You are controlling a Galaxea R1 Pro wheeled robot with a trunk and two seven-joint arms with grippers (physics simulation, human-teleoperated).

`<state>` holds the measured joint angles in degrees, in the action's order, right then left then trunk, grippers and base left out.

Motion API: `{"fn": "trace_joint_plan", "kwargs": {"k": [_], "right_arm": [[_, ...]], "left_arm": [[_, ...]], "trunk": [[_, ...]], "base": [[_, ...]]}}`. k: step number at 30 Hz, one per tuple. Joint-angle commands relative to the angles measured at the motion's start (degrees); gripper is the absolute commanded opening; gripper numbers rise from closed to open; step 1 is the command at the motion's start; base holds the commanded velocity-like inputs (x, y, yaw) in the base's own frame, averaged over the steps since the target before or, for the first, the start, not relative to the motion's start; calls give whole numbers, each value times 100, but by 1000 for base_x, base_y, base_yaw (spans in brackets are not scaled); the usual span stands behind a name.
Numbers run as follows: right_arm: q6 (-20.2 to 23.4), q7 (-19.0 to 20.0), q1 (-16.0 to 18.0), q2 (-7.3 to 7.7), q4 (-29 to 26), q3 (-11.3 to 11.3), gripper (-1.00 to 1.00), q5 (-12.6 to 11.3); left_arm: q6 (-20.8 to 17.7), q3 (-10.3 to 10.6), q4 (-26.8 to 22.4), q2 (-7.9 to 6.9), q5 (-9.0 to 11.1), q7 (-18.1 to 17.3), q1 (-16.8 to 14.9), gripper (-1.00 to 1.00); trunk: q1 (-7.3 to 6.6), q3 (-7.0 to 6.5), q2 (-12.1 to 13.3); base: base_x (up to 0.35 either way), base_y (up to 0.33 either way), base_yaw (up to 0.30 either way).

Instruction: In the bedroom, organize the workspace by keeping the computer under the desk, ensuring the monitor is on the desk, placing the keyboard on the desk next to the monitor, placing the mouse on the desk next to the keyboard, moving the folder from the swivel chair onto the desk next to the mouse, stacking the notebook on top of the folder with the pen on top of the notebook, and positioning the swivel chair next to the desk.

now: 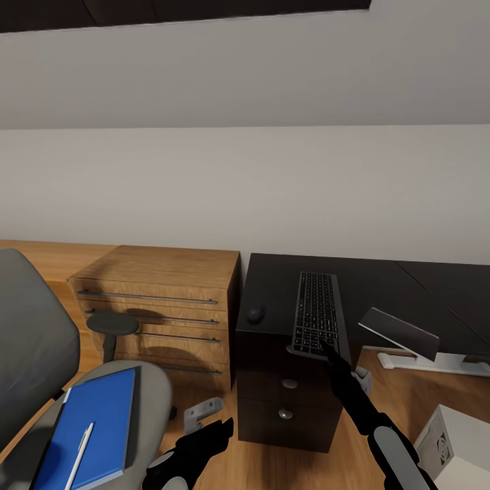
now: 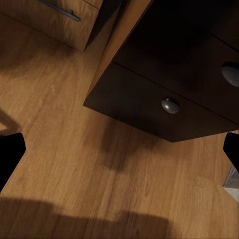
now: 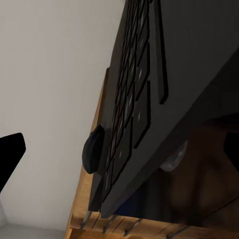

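Black counter (image 1: 381, 286) against the white wall, keyboard (image 1: 316, 312) lying lengthwise on its near left section, near edge reaching the counter's front lip. Small dark mouse (image 1: 256, 312) left of the keyboard, apart from it, near the counter's left edge. Right jaws (image 1: 327, 348) at the keyboard's near end, touching or just above it; spread wide in the right wrist view, dark fingertips (image 3: 11, 154) at opposite borders, nothing between them. Left jaws (image 1: 216, 430) low over the wood floor (image 2: 74, 159) before the counter's black drawers (image 2: 164, 99), likewise wide apart and holding nothing. Monitor (image 1: 401, 333) tilted, down beside the counter at right, screen facing up and away, white base on the floor. Pale computer (image 1: 456, 446) at lower right on the floor. Grey swivel chair (image 1: 41, 354) at left, blue folder (image 1: 92, 425) flat on its seat, white pen (image 1: 79, 454) lying on the folder. Light-wood drawer cabinet (image 1: 163, 309) between chair and counter.
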<state>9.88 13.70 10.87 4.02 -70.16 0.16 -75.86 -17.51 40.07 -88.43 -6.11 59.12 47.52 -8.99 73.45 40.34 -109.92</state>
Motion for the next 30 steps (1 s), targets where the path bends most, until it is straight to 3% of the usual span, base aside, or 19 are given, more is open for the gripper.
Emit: {"fn": "trace_joint_plan", "kwargs": {"k": [1, 23, 24, 30], "right_arm": [[23, 10, 3, 3, 0, 0, 100, -60], [23, 10, 3, 3, -3, -108, 100, -59], [21, 10, 3, 3, -4, -106, -100, -59], [23, 10, 3, 3, -6, -104, -100, -58]], "left_arm": [[-16, 9, -8, -4, 21, 33, -7, 100], [-16, 10, -8, -4, 21, 31, -7, 100], [-16, 10, -8, -4, 21, 30, -7, 100], [-16, 23, 6, 4, 28, 35, -7, 100]], "trunk": [[-1, 6, -3], [-1, 6, -3], [-1, 6, -3], [-1, 6, -3]], "base": [[0, 0, 0], [0, 0, 0], [0, 0, 0], [0, 0, 0]]}}
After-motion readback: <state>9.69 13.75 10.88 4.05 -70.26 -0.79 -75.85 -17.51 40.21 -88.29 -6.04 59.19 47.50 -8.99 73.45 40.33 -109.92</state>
